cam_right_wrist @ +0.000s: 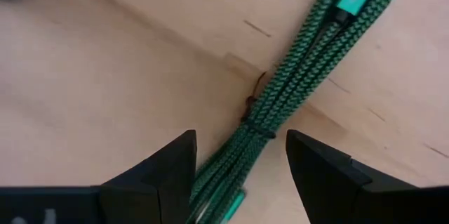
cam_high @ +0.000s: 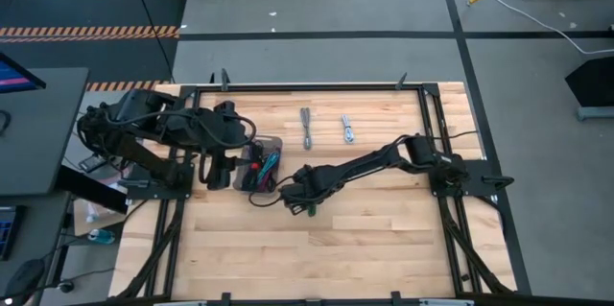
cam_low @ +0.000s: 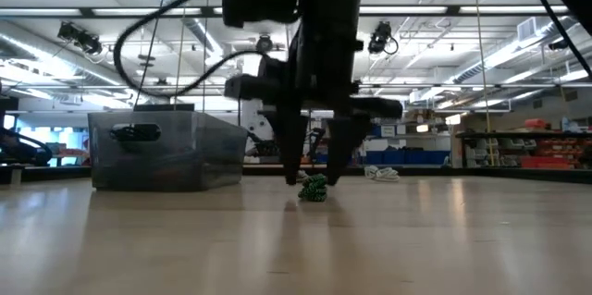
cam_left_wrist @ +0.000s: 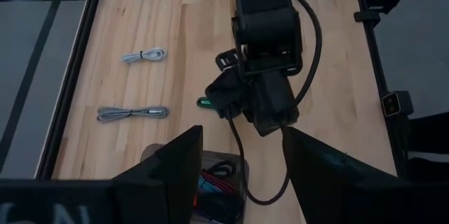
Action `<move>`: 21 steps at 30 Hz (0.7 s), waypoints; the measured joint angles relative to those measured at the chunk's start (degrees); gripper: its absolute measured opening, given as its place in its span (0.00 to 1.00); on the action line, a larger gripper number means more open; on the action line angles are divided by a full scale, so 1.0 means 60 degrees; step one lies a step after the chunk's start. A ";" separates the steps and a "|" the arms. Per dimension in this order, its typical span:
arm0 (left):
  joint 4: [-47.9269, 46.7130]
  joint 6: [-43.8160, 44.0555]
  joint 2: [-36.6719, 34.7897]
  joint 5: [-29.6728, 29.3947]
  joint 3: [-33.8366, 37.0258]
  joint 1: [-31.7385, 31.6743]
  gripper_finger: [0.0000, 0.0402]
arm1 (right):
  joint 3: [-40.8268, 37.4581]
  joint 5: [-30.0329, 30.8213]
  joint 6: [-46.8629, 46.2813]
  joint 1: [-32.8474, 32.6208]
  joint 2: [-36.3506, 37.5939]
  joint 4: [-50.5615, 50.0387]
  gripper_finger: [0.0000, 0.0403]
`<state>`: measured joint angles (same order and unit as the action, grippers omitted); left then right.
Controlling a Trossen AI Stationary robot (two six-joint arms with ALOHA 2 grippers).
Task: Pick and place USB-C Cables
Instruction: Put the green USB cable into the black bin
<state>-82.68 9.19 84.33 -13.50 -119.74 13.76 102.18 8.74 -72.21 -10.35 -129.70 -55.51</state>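
Green braided USB-C cable (cam_right_wrist: 280, 101), folded into a short bundle with a thin tie at its waist, lies flat on the pale wooden table (cam_high: 384, 248), directly between the two dark fingers of the right claw (cam_right_wrist: 238, 157). That claw stands spread wide, one finger on each side of the bundle and neither yet pressing it, so that a squeeze would catch the strands across their narrow middle; this looks like the moment just before a grasp. Seen level with the table, the same claw (cam_low: 314, 179) hangs straight down over the bundle (cam_low: 314, 189), fingertips close to the wood. Just beside it sits the clear grey plastic tray (cam_high: 273, 146), already holding several coloured cables, which is presumably where the green one belongs. Over the tray's outer side waits the left claw (cam_left_wrist: 242, 175), likewise spread and holding nothing, kept clear of the working arm. Farther across the table, well apart from both arms, lie a grey bundled cable (cam_high: 306, 127) and a silver bundled cable (cam_high: 348, 129), not yet collected.
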 joint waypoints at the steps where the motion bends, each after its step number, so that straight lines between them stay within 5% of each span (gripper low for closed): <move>1: -0.0009 0.0000 0.0000 -0.0002 0.0000 0.0000 0.51 | -0.0013 -0.0009 -0.0007 0.0004 -0.0071 -0.0015 0.56; 8: -0.0058 0.0003 0.0000 0.0000 0.0000 -0.0004 0.51 | 0.0045 -0.0138 0.0021 0.0000 -0.0322 0.0125 0.52; 16: -0.0063 0.0004 -0.0015 0.0000 0.0000 -0.0004 0.51 | 0.0016 -0.0129 0.0255 0.0007 -0.0241 0.0037 0.08; 21: -0.0065 0.0007 -0.0015 0.0000 0.0000 -0.0004 0.51 | -0.0013 -0.0354 0.0437 0.0000 -0.0120 0.0119 0.06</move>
<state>-83.07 9.23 84.25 -13.50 -119.74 13.74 102.11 6.62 -69.58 -10.35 -130.42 -54.80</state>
